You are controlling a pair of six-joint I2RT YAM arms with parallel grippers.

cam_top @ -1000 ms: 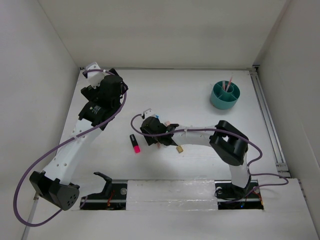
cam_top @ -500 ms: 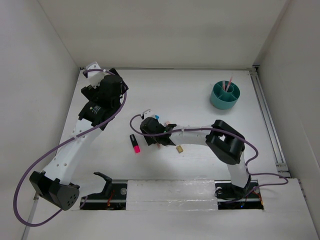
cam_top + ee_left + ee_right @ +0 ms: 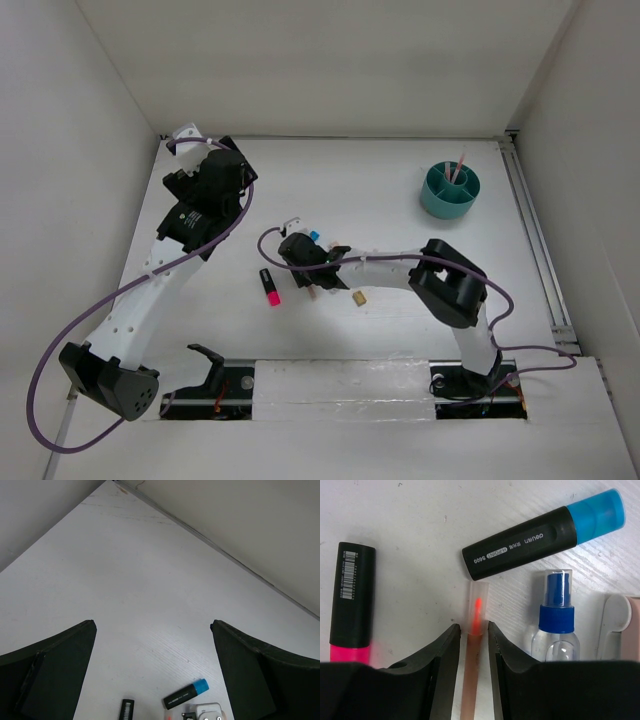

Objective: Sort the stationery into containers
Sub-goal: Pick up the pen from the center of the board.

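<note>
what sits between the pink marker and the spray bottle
The thin orange pencil, clear-capped, flanked by the right gripper; seen in the right wrist view.

pink eraser (image 3: 633, 630) cut by right edge, spray bottle (image 3: 556, 622) base hidden

— What sort of place are we looking at?

— It is looking like a robotics lab test cell. Plain white walls (image 3: 300, 60) are boxing in a white table (image 3: 380, 190) at the left, top and right of the overhead frame.

— What else is pointing that way?

— The left arm (image 3: 140, 300) and right arm (image 3: 455, 290) are sitting bolted to a mounting rail (image 3: 330, 385) along the bottom edge. Purple cables (image 3: 30, 395) are looping off them, and the left gripper (image 3: 152, 624) is carrying its own camera.
</note>
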